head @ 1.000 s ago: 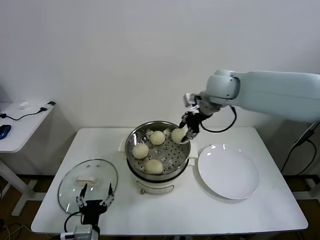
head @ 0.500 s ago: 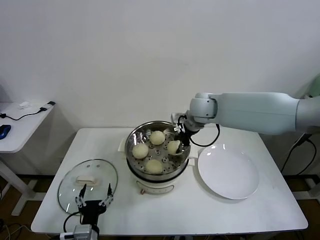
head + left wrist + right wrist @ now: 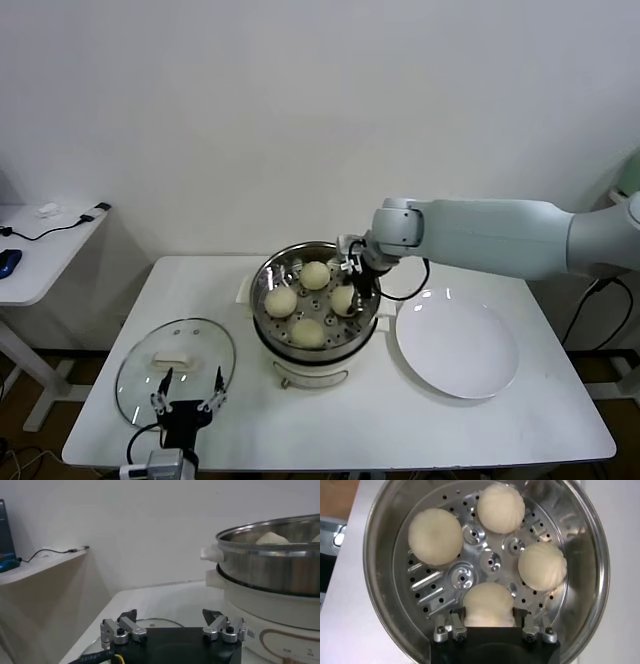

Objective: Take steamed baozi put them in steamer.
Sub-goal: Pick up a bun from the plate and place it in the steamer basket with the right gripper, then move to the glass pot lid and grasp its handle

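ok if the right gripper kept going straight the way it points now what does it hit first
Most likely the bun sitting between the right gripper's parted fingers, with the holed floor of the steamer right under it. Depth is hard to judge, but nothing else lies in that line.

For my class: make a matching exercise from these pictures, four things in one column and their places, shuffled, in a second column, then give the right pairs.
Things:
1. glass lid
2. white plate
3. left gripper
4. fourth baozi

Places:
A. between the right gripper's fingers, in the steamer
B. at the table's near edge by the lid
C. right of the steamer
D. left of the steamer

Pairs: 1-D, 2-C, 3-B, 4-A
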Robot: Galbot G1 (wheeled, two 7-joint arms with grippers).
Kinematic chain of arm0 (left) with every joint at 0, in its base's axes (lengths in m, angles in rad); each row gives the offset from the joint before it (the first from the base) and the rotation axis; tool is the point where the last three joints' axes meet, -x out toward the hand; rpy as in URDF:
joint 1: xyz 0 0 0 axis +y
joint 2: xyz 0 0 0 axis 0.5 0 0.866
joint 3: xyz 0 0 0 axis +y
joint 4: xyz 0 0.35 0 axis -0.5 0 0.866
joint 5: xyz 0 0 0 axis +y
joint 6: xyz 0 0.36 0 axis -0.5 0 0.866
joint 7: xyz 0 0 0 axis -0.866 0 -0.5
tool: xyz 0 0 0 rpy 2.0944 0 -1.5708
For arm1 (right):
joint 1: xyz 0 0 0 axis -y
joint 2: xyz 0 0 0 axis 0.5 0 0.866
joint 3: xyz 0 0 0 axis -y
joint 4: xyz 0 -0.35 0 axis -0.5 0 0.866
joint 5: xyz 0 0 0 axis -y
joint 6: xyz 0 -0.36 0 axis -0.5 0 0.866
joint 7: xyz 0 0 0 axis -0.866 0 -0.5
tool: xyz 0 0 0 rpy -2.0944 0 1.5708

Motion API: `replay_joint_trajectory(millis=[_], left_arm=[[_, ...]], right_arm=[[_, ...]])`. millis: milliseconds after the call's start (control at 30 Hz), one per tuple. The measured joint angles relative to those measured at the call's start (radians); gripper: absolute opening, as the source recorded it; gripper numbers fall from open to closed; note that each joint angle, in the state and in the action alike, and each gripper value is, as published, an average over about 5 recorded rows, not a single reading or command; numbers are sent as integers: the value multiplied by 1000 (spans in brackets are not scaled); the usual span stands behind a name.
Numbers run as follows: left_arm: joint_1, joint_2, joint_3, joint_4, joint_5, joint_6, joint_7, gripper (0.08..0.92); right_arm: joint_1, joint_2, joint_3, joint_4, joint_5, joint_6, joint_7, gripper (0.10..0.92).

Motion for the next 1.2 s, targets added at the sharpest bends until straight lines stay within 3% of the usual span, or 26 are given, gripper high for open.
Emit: replay_joint_trajectory(millis=[133,467,833,1200], left_arm=[[2,0,0,-2,0,1,0,823],[15,0,2,-14,-2,-21,0,823],[9,17,-16,-21,-13,-62,-4,823],[-13,50,-27,7,-8,-141,3,823]], right_arm=[[18,-15,16,-4,10,29,-35,809],[40,-128,114,-17,8,98,-68,823],[-275,-344,549,-13,-12,182,288,823],[-948,-475,1261,66,-101,302,519,823]])
